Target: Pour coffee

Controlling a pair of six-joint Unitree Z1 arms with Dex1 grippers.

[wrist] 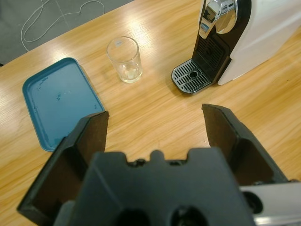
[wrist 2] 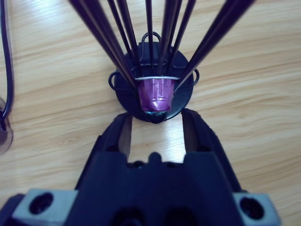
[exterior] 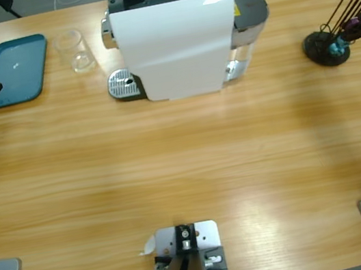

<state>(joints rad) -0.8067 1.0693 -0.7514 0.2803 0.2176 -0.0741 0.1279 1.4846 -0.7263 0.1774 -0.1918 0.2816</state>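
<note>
Coffee not discernible in glass [wrist: 124, 59], left hand [wrist: 155, 117] wide, right hand [wrist 2: 156, 123] open before purple capsule [wrist 2: 157, 93].

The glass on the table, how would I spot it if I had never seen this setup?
Find the big white coffee machine at the far edge of the table. To the side where its round metal drip grate sticks out lies a flat teal tray. The glass stands upright between them, touching neither: the only see-through thing there, a small clear tumbler.

left gripper [wrist: 155, 117] hovers with jaws spread wide; right gripper [wrist 2: 156, 123] angles down, jaws parted and empty.
</note>
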